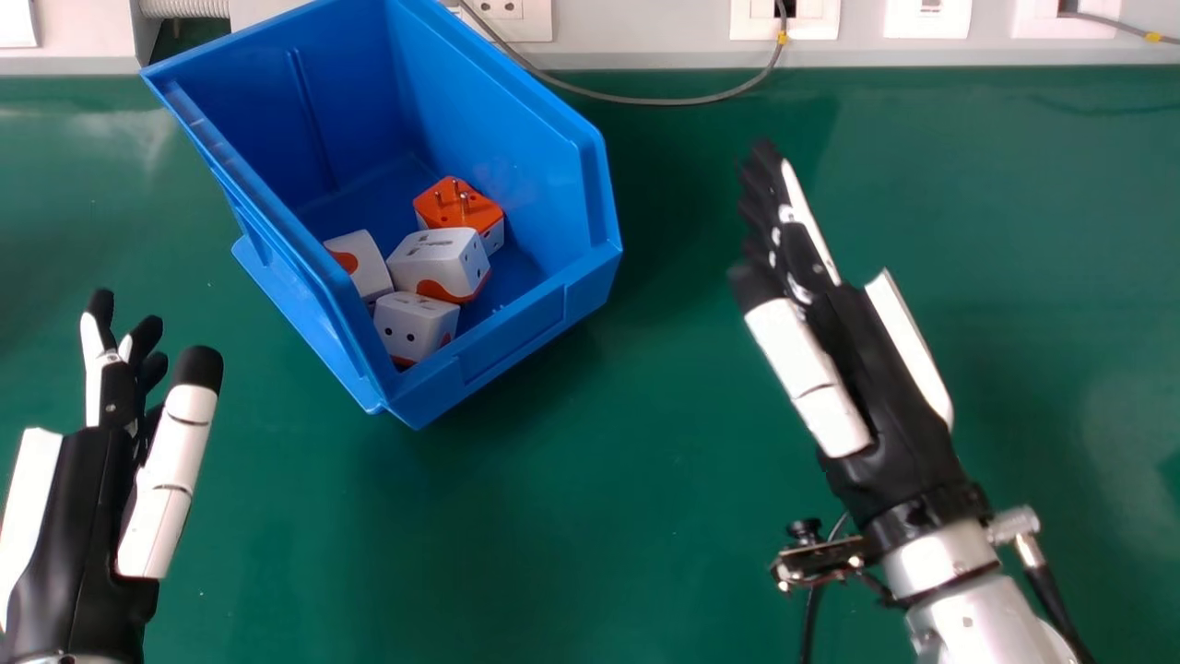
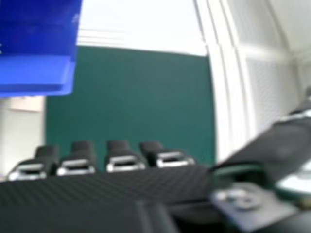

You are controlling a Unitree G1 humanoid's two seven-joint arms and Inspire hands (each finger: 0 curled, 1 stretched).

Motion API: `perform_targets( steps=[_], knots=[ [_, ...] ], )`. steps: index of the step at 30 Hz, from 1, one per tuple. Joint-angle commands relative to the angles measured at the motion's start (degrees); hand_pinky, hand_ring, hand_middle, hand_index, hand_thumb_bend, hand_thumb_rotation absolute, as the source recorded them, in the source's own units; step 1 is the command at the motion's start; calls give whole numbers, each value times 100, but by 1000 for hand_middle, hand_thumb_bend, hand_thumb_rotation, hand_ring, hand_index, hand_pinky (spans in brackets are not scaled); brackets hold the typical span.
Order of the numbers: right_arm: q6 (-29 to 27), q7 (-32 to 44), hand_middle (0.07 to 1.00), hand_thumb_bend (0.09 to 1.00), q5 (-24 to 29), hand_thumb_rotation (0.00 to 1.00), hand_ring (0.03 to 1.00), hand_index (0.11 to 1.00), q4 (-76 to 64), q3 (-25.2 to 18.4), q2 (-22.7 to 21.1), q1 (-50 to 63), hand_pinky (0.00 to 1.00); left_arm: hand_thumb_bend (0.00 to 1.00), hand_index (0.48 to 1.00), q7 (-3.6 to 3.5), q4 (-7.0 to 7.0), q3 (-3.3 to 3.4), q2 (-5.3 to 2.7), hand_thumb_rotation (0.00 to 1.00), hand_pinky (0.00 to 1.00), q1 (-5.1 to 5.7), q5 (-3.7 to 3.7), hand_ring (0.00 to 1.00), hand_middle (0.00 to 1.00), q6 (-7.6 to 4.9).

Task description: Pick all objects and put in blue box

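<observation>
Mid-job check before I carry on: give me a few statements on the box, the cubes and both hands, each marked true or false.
1. At least four cubes are inside the blue box. True.
2. The orange-topped cube has its metal pins facing down. False: they stick up.
3. The left hand is inside the box. False: it is outside, at the left of the head view, over the green table.
4. The right hand is curled round a white cube. False: it is empty, with its fingers extended.
5. The grey cable passes outside the box. True.
</observation>
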Motion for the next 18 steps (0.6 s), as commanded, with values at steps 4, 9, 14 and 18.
perform_targets(
  steps=[4,9,14,18],
  knots=[
    [594,338,1000,417,1122,997,1000,1000,-79,-413,372,60,1000,610,977,-76,124,72,-5,1000,902,-38,-259,966,984,-271],
    [1297,429,1000,418,1833,1000,1000,1000,-216,-715,611,107,1000,609,976,-42,298,69,-54,1000,904,-46,-327,966,984,-451],
    [1304,521,1000,415,1798,1000,1000,1000,-228,-860,652,108,1000,610,975,40,418,68,-92,1000,903,-51,-277,965,983,-515],
    [955,521,1000,411,1479,1000,1000,1000,-132,-961,648,152,1000,612,966,44,601,69,-84,1000,895,-100,-296,957,977,-610]
  ],
)
